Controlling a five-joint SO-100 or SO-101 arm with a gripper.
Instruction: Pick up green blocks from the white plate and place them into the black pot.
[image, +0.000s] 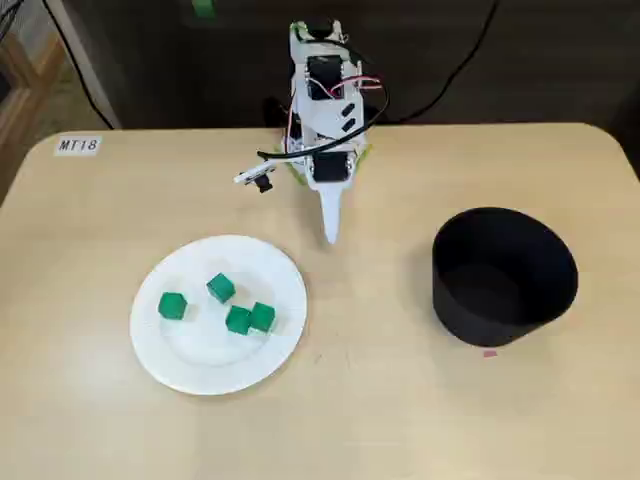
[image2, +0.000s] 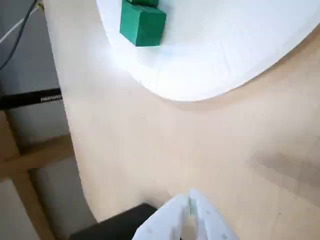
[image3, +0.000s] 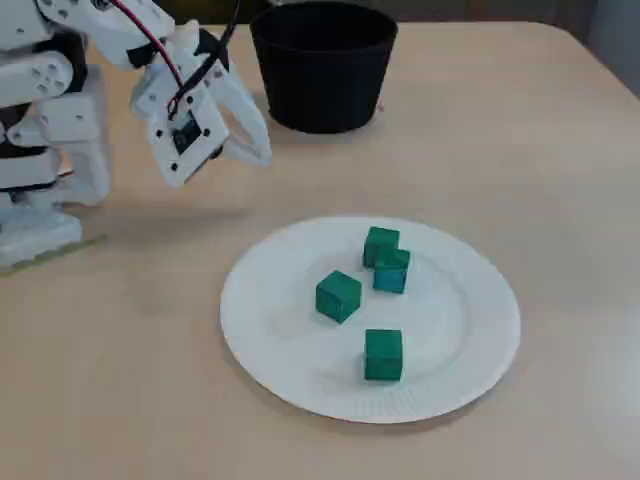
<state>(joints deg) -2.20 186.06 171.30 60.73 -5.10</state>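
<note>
Several green blocks lie on the white plate (image: 200, 360), among them one on the left (image: 172, 305) and a touching pair (image: 250, 318). The plate (image3: 290, 345) fills the front of the side fixed view, a lone block (image3: 383, 354) nearest its front. The black pot (image: 505, 275) stands empty at the right of the table; it appears at the back as the pot (image3: 323, 60). My gripper (image: 330, 236) hangs shut and empty above bare table between plate and pot. In the wrist view the gripper (image2: 190, 210) points at wood, with the plate (image2: 225, 50) and one block (image2: 143, 25) above.
The arm's base (image: 322, 100) sits at the table's far edge with cables behind it. A label reading MT18 (image: 78, 145) is stuck at the far left corner. A small pink mark (image: 489, 352) lies by the pot. The table edge (image2: 65, 130) runs down the wrist view's left.
</note>
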